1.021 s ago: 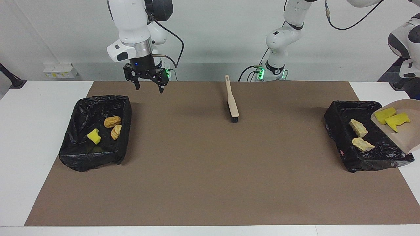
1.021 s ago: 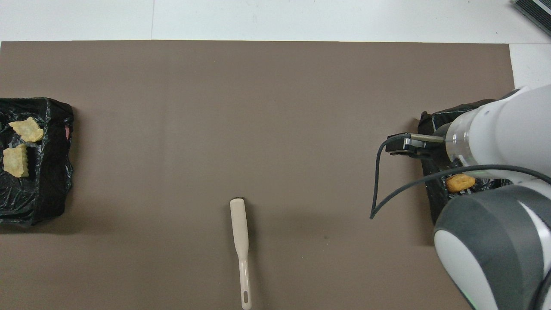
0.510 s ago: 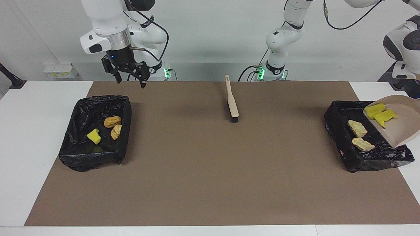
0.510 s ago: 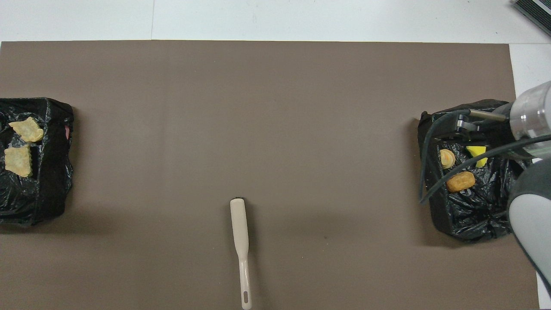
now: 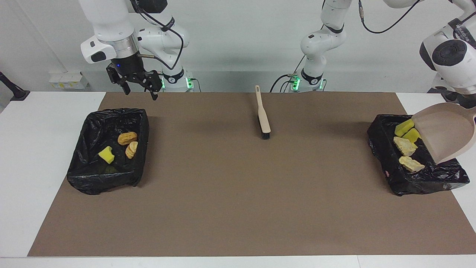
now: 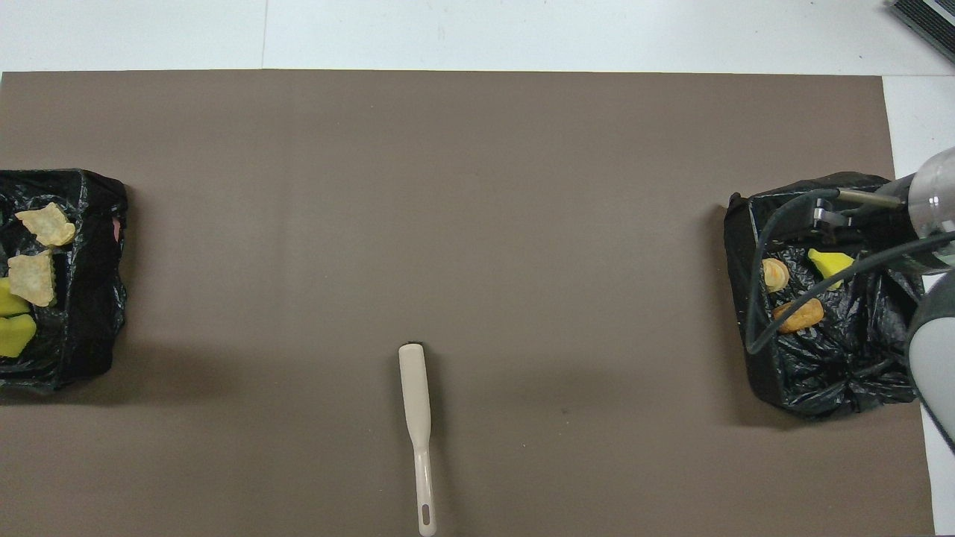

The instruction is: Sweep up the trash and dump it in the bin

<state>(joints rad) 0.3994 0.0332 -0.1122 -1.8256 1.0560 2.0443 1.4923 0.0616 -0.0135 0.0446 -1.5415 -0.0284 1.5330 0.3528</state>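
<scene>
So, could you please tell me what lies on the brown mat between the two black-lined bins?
Only the beige long-handled brush lies between the black bag-lined bins, nearer the robots; both views show the remaining brown mat bare.

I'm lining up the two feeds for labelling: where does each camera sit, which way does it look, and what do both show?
Facing view: high across the table, looking at the robots; both arms show, the right gripper raised by its black-lined bin, the left arm tilting the beige dustpan.
Overhead view: high above the robots' end, looking steeply down; only the right arm's wrist shows.
Shared: the beige brush, both bins and the yellow sponge chunks, sides swapped.
</scene>
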